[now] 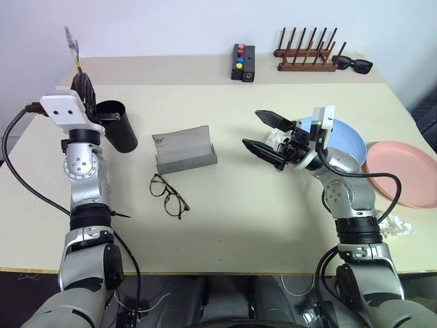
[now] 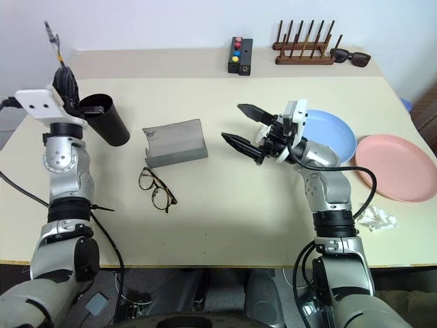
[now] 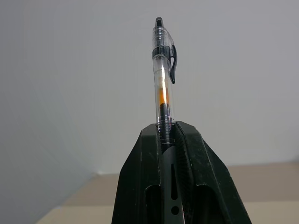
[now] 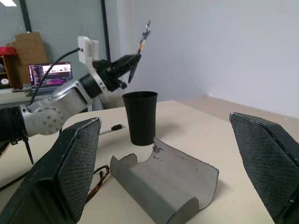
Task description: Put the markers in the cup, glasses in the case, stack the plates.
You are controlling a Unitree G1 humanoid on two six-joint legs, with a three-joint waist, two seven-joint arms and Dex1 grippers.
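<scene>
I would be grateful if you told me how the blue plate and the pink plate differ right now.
The blue plate lies nearer the table's middle, the pink plate nearer its right edge. The blue plate is partly hidden behind the right tool, while the pink plate is in almost full view. Both are round, shallow, similar in size, lying side by side and not yet stacked.

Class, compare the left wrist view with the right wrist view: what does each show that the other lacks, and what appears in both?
Left wrist view alone: the clear barrel, orange band and black clip of the pen up close.

Right wrist view alone: the upright black cup, the open grey case, part of the glasses, a white marker on the table, and the open right pincer.

Both: the left pincer shut on that pen.
</scene>
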